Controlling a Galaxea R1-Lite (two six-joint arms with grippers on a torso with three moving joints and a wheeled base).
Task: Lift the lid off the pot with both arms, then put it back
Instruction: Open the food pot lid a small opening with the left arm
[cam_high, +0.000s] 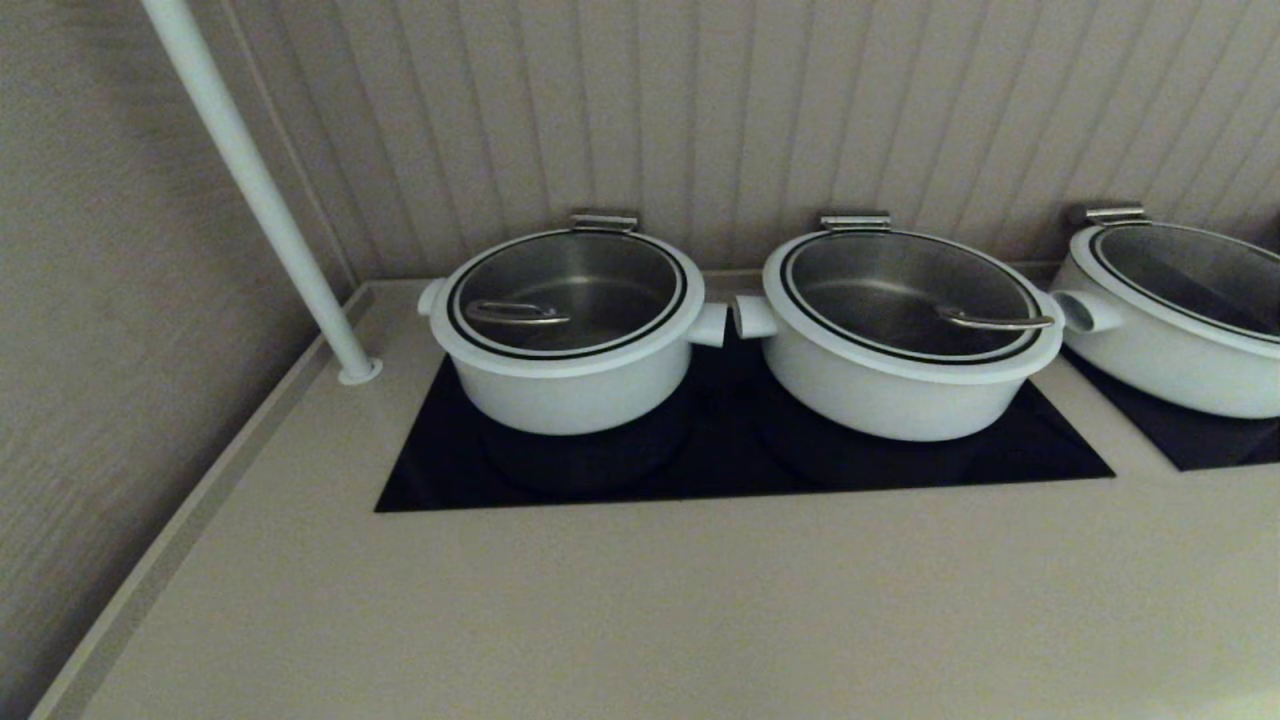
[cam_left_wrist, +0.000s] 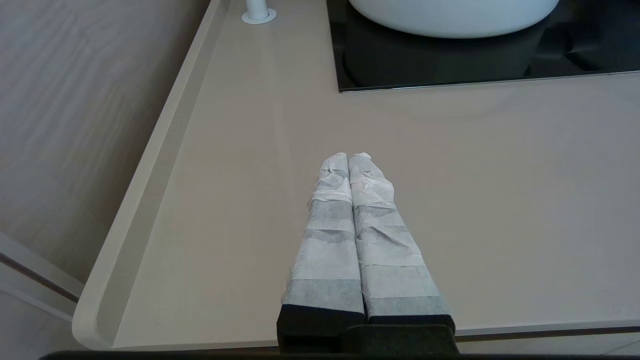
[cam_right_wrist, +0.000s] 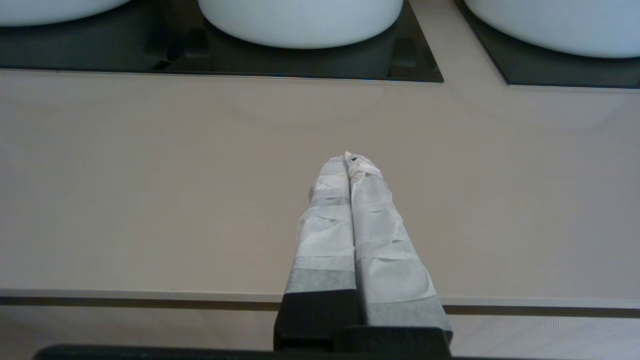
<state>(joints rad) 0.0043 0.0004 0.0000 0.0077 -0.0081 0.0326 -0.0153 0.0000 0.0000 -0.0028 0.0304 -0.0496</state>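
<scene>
Head view shows the lid (cam_high: 567, 292) seated on the pot (cam_high: 570, 385); both grippers' jaws pressed together, empty.

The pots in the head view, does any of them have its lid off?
No, all three white pots have glass lids sitting flat on top.

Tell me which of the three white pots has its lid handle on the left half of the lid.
The leftmost pot, nearest the white pole. Its lid carries the steel loop left of centre; the middle pot has its loop towards the right.
</scene>
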